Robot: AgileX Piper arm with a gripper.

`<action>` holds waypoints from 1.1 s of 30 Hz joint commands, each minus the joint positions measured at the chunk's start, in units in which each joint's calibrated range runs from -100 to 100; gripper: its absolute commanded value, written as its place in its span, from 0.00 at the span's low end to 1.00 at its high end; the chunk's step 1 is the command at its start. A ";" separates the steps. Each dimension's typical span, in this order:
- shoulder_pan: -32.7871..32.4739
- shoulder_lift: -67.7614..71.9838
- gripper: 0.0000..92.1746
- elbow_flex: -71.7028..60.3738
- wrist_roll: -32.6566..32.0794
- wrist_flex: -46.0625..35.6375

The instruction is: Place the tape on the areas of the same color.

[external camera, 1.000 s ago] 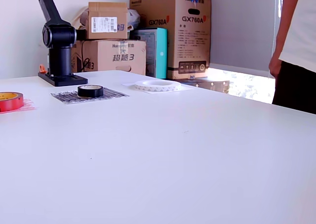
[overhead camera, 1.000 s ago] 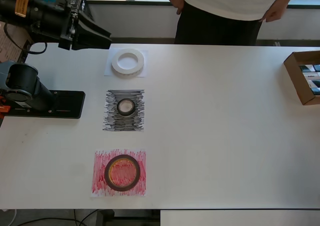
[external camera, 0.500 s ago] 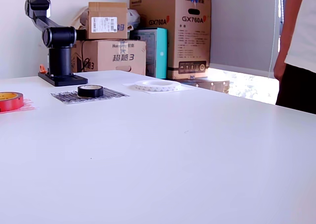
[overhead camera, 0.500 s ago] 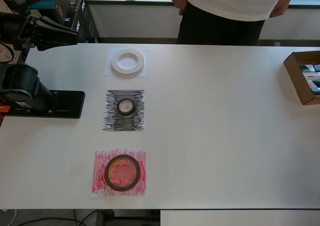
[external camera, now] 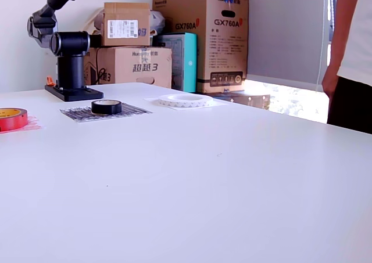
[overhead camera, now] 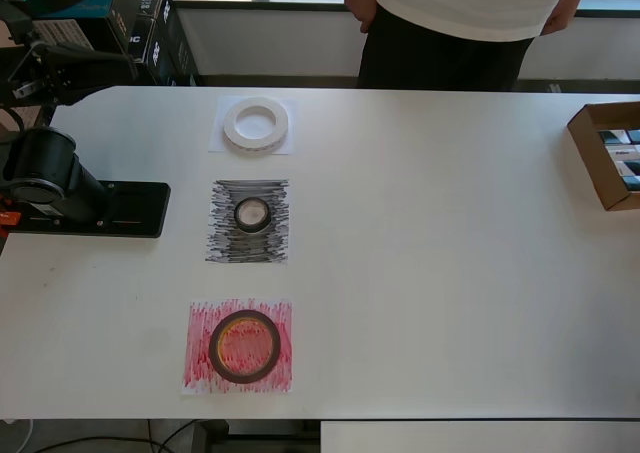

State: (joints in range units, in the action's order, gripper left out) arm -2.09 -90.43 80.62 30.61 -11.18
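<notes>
Fingers [overhead camera: 112, 66] shut; three tape rolls [overhead camera: 255, 125] on three patches [overhead camera: 238, 346].

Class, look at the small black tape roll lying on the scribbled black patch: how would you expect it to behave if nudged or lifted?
The black tape roll lies flat on its patch, so it would probably slide rather than roll. It looks small and low, so likely light. Stood on edge, its round rim would probably roll.

red tape roll [external camera: 11, 118] edge-cropped
</notes>
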 commanded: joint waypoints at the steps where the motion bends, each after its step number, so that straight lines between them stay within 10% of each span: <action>1: -0.29 -2.83 0.00 4.66 0.16 4.01; 26: -3.21 -8.92 0.00 18.74 3.19 9.02; 33: -2.82 -8.92 0.00 18.74 3.35 -1.59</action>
State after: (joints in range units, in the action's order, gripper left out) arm -5.36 -98.77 99.71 33.99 -4.50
